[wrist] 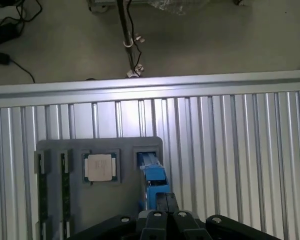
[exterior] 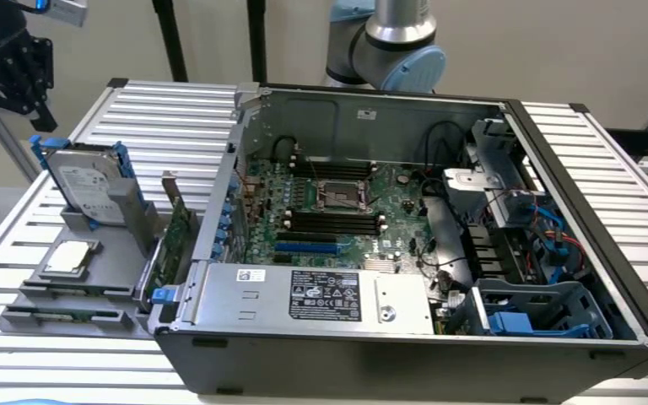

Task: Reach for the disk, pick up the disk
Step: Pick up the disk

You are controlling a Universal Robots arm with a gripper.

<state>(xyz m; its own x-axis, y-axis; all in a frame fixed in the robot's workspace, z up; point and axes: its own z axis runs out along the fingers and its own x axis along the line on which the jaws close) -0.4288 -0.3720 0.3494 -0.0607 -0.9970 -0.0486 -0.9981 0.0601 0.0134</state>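
Holder tray (exterior: 23, 319) just beside computer case (exterior: 414, 363), on exterior view's left; in the tray, disk (exterior: 85, 187) upright behind flat-lying processor chip (exterior: 67, 257).

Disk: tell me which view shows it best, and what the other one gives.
Exterior view. The disk stands on edge in the grey holder, with its labelled face and blue rails plain to see. The wrist view looks down on the disk's blue top edge, and its face is hidden.
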